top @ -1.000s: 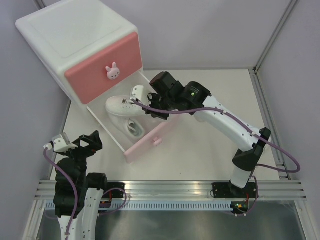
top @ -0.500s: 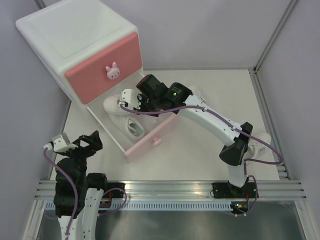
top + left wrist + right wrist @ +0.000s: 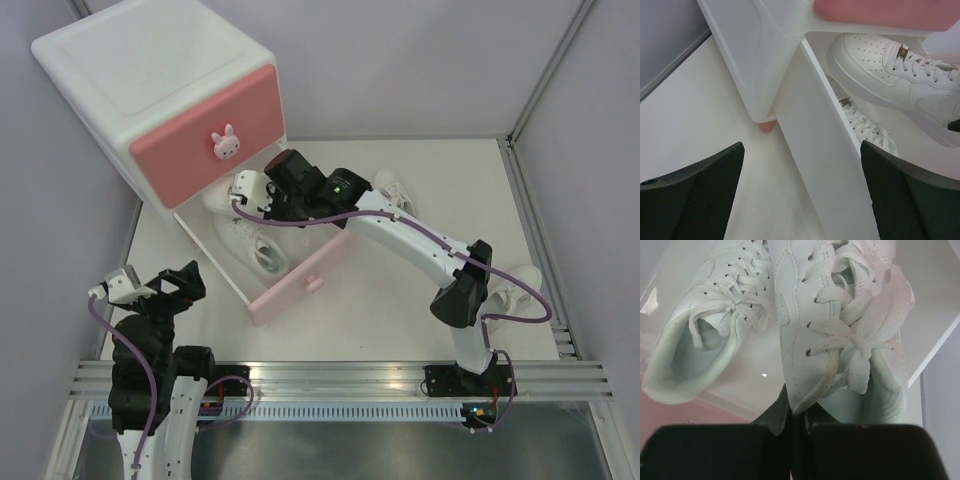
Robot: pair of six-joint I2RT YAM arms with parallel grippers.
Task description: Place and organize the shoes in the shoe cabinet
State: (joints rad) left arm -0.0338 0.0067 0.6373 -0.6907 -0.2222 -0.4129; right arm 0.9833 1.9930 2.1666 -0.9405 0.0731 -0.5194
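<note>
- right fingers (image 3: pixel 791 429) are pressed together, pinching the collar edge of one white lace-up low-top sneaker (image 3: pixel 840 340)
- it is held over the pulled-out pale pink lower drawer (image 3: pixel 290 293) of the small white plastic shoe cabinet (image 3: pixel 150 80), toe pointing into the cabinet
- second white sneaker (image 3: pixel 715 335) lies below it in the drawer
- two more are out on the desk: third sneaker (image 3: pixel 392 187) near the cabinet on its right, fourth sneaker (image 3: pixel 515 285) well apart from the cabinet, further right
- left fingers (image 3: pixel 155 287) are spread and hold nothing, parked off the cabinet's near-left side
- handling, our read: the sneakers are light, with a soft upper and a stiff sole
- the collar folds under a pinch, so the toe can swing
- we'd grip the heel collar or tongue, not the laces, which are loose and slippy
- the drawer looks snug for two side by side
- we think the plastic cabinet is light and could slide if shoved
- surface: smooth off-white desk (image 3: pixel 400 300), low friction, we'd guess
- room: plain pale walls (image 3: pixel 400 60) close around the cabinet, metal rail (image 3: pixel 340 375) on the side opposite it
</note>
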